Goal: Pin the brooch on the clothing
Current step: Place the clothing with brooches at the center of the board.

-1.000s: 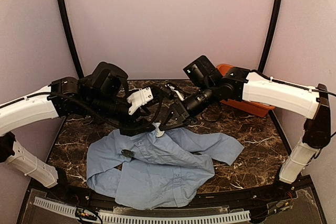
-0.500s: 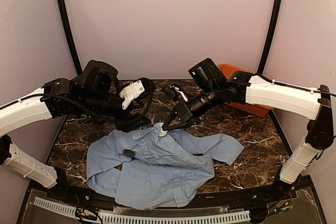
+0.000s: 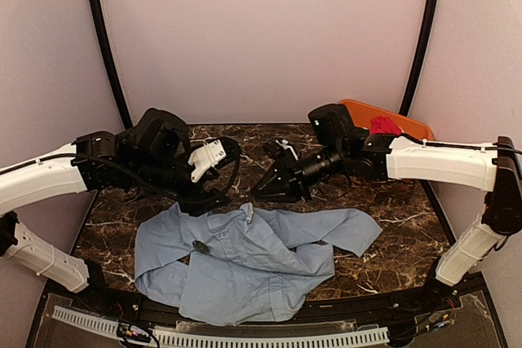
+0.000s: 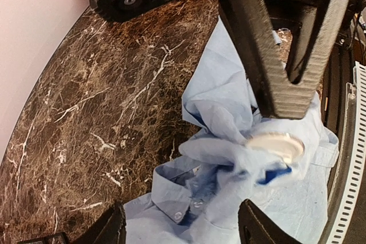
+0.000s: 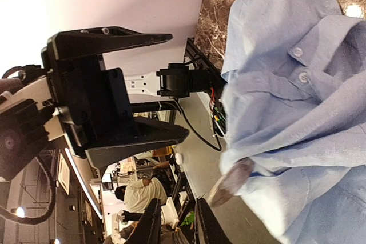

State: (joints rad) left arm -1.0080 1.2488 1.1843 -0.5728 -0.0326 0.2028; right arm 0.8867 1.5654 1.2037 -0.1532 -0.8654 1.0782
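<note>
I'm hovering the left pincer (image 4: 184, 226) wide and empty over the rumpled light blue shirt (image 3: 245, 270) — room, I judge, to take cloth cleanly. The right pincer (image 5: 178, 225) is standing barely parted opposite it, gripping nothing. The dark brooch (image 3: 198, 245) is lying on the shirt front, on the bases' side of the left pincer and apart from it — probably seated already. A pale disc (image 4: 275, 144) is showing just under the right pincer's tip; I can't tell what it is.

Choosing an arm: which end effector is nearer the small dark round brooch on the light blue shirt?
Left: left end effector hovers just behind the dark round brooch; right end effector farther, beyond the collar of the light blue shirt.
</note>
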